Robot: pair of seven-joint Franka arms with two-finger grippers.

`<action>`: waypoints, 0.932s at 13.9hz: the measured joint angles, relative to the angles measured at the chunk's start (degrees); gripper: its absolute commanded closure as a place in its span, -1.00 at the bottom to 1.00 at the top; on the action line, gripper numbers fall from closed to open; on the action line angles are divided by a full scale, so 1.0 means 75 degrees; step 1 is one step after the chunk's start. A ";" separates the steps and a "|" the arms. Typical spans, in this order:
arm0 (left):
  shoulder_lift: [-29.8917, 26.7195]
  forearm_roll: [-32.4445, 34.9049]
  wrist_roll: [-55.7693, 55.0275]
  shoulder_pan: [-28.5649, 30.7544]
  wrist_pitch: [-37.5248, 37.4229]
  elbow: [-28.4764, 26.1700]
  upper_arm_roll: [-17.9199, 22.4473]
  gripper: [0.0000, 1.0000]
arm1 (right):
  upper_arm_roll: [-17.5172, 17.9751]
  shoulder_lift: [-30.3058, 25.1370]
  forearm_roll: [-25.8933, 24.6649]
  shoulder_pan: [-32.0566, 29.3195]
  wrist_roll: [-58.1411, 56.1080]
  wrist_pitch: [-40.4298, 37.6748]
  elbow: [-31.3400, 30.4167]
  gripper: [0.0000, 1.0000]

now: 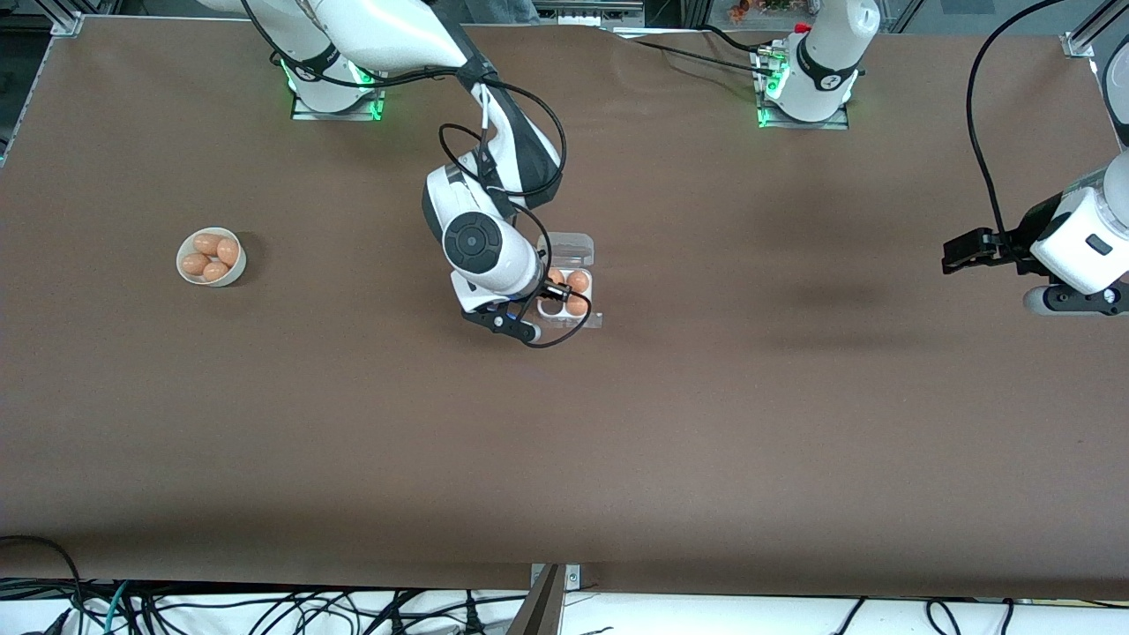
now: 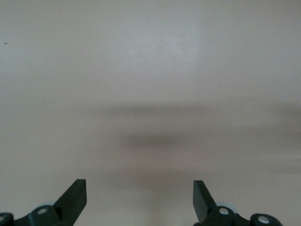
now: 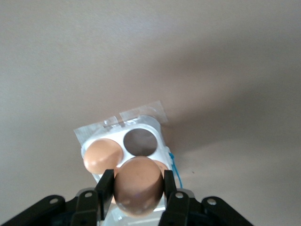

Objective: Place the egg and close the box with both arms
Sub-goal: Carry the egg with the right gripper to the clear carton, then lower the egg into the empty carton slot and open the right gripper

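On the brown surface [image 1: 706, 423], the box [image 1: 569, 291] sits mid-surface, lid open. The right claw [image 3: 139, 188] hangs over it, clamped on an egg [image 3: 138, 183]. The left claw [image 2: 140, 197], wide, waits at the surface's 3 o'clock. A bowl [image 1: 210, 257] of eggs sits at 9 o'clock.

Right arm gripping, left arm waiting.
Right black two-finger gripper [image 3: 138, 188] points down mid-table, fingers clamped on a brown egg [image 3: 138, 184]; left black two-finger gripper [image 2: 140, 197] hovers at its end of the table, fingers spread wide, empty.
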 measured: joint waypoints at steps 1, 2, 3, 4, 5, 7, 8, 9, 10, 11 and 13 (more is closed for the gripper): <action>0.0000 0.0000 0.0000 0.0000 0.0000 0.0000 0.0000 -1.00 | 0.0020 0.0034 0.0001 0.0000 0.0000 0.0105 0.0006 0.44; 0.0000 0.0000 0.0000 0.0000 0.0000 0.0000 0.0000 -1.00 | 0.0037 0.0071 0.0001 0.0000 0.0000 0.0203 0.0012 0.43; 0.0000 0.0000 0.0000 0.0000 0.0000 0.0000 0.0000 -1.00 | 0.0049 0.0102 0.0002 0.0000 0.0000 0.0287 0.0014 0.43; 0.0000 0.0000 0.0000 0.0000 0.0000 0.0000 0.0000 -1.00 | 0.0064 0.0134 0.0003 -0.0003 0.0000 0.0350 0.0014 0.42; 0.0001 0.0000 0.0000 0.0000 0.0000 0.0000 0.0000 -1.00 | 0.0098 0.0163 0.0004 -0.0006 0.0000 0.0420 0.0014 0.42; 0.0006 0.0000 0.0000 0.0000 0.0000 0.0000 0.0000 -1.00 | 0.0197 0.0205 0.0005 -0.0006 0.0002 0.0503 0.0014 0.42; 0.0009 0.0000 0.0000 -0.0001 0.0000 0.0000 0.0000 -1.00 | 0.0224 0.0227 0.0006 -0.0006 0.0004 0.0515 0.0015 0.42; 0.0012 0.0000 0.0000 -0.0002 0.0000 0.0000 -0.0002 -1.00 | 0.0233 0.0255 0.0006 -0.0006 0.0004 0.0524 0.0016 0.41; 0.0015 0.0000 0.0000 -0.0002 0.0000 0.0000 -0.0003 -1.00 | 0.0235 0.0290 0.0006 -0.0006 0.0004 0.0527 0.0016 0.41; 0.0022 0.0000 0.0000 -0.0003 0.0000 0.0000 -0.0004 -1.00 | 0.0235 0.0322 0.0006 -0.0007 0.0004 0.0530 0.0016 0.41; 0.0054 0.0000 0.0000 -0.0005 0.0000 0.0000 -0.0007 -1.00 | 0.0235 0.0364 0.0006 -0.0010 0.0004 0.0538 0.0016 0.40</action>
